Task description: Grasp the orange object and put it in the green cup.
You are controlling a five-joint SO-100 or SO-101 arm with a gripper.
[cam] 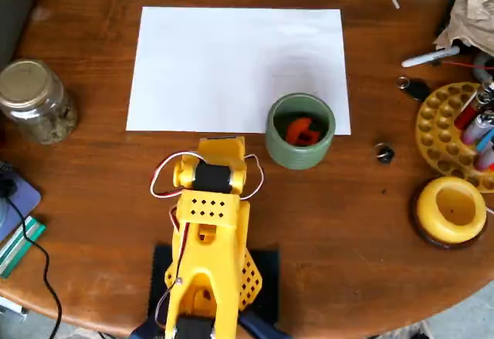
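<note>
Inside the green cup [300, 154], seen from overhead, lies the orange object [301, 131], a small blocky piece resting against the cup's dark bottom. By the look of it the task is done: the piece sits where it was meant to go, and nothing touches it. The cup stands on a brown wooden table [347, 223], overlapping the near right corner of a white sheet of paper [231, 65]. Just left of the cup and a little nearer the camera's bottom edge, the yellow robot arm [207, 231] is folded back over its own base, apart from the cup, likely parked. Its gripper is tucked out of sight under the arm, so whether the jaws are released or clenched cannot be told. Far left of the cup stands a glass jar [32, 100]; far right, a yellow round holder [450, 209].
</note>
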